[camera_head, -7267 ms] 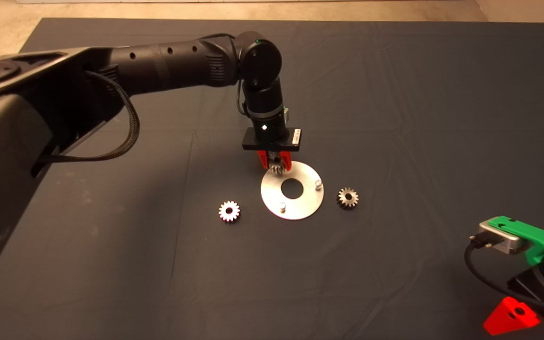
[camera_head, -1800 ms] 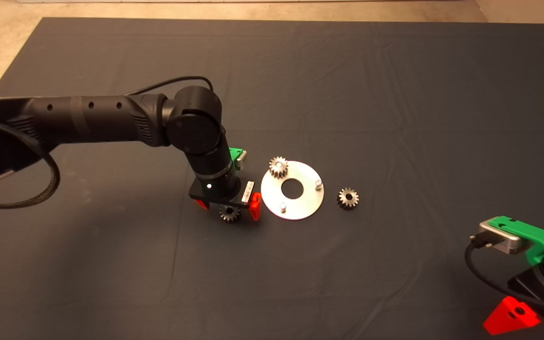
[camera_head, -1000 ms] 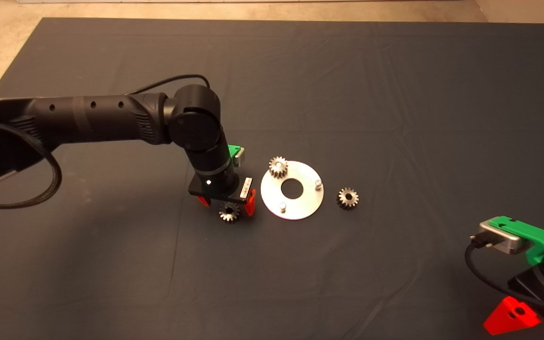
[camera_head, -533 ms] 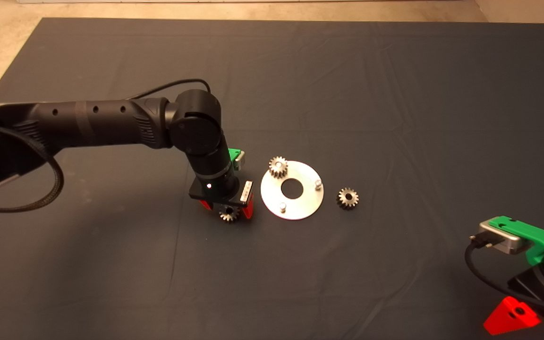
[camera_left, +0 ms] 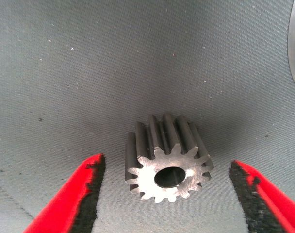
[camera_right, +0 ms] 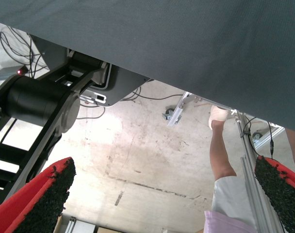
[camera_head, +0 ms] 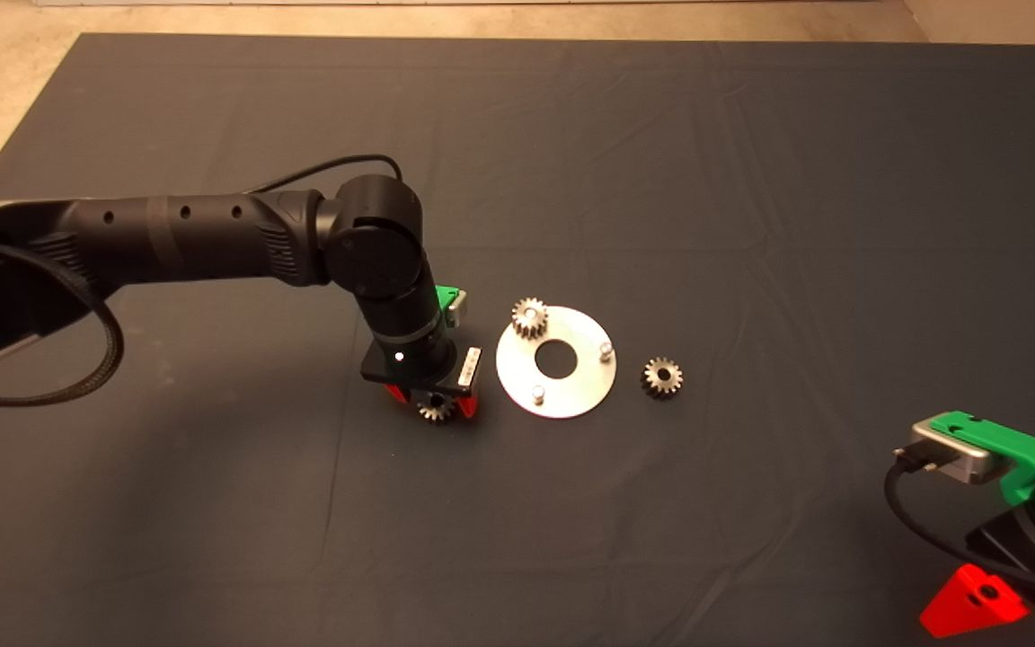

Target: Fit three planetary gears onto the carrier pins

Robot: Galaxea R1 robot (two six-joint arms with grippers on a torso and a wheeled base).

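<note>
The left gripper [camera_head: 435, 406], lowered and narrowed since a second ago, straddles the small silvery-grey toothed gear [camera_left: 168, 159] lying on the dark surface [camera_head: 661, 180], pads not yet touching. One gear [camera_head: 529, 318] sits pinned on the shiny round disc [camera_head: 571, 395]; two pins remain bare. The right gripper [camera_right: 162, 204] waits open.
</note>
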